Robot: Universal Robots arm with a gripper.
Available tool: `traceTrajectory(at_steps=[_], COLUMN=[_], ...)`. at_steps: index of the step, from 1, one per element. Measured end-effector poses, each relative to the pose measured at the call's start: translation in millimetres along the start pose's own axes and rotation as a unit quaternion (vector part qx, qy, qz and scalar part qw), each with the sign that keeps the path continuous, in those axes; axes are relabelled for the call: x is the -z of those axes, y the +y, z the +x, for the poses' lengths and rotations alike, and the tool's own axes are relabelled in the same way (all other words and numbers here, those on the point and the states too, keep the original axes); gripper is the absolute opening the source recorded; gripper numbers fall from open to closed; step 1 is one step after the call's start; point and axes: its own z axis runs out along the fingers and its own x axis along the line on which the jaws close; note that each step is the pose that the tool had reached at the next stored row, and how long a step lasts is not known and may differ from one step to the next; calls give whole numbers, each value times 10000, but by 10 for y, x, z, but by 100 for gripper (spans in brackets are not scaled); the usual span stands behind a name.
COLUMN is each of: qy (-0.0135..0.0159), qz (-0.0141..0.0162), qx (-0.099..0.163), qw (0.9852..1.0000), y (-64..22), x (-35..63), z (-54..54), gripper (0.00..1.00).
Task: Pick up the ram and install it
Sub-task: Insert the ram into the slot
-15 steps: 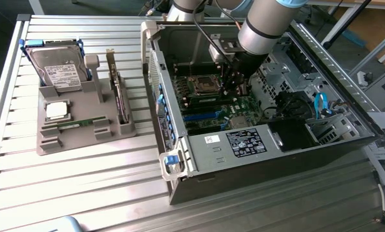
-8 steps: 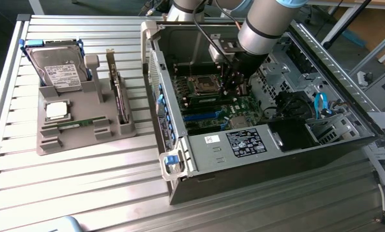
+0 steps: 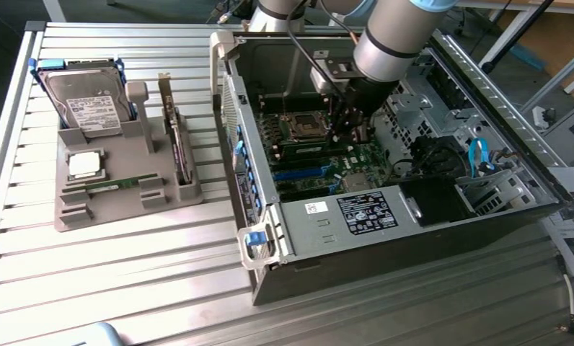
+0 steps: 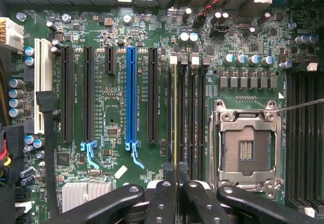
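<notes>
My gripper [image 4: 176, 177] is deep inside the open computer case [image 3: 267, 238], low over the motherboard [image 4: 121, 107]. Its black fingers [image 4: 163, 196] are shut on the ram [image 4: 175, 113], which I see edge-on as a thin yellowish line. The ram lies along the memory slots [image 4: 190, 107] beside the empty CPU socket [image 4: 246, 145], in line with the slot farthest from it. Whether it is seated I cannot tell. In the exterior view the gripper [image 3: 347, 133] stands just right of the socket, with a thin green strip [image 3: 311, 150] at its foot.
On the exterior view's left, a grey holder [image 3: 123, 205] carries a hard drive [image 3: 87, 101], a tall dark card [image 3: 177, 140], a processor [image 3: 83, 164] and a green stick [image 3: 114, 185]. Case walls, a drive cage [image 3: 489, 191] and blue cables [image 3: 477, 155] crowd the arm.
</notes>
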Motion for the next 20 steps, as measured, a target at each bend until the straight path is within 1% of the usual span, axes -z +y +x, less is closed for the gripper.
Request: traceTrajectory(at_steps=[20], qy=[0], qz=[0], qx=[0], qw=[10000], y=[-1], x=[0], z=[-9], gripper=[12])
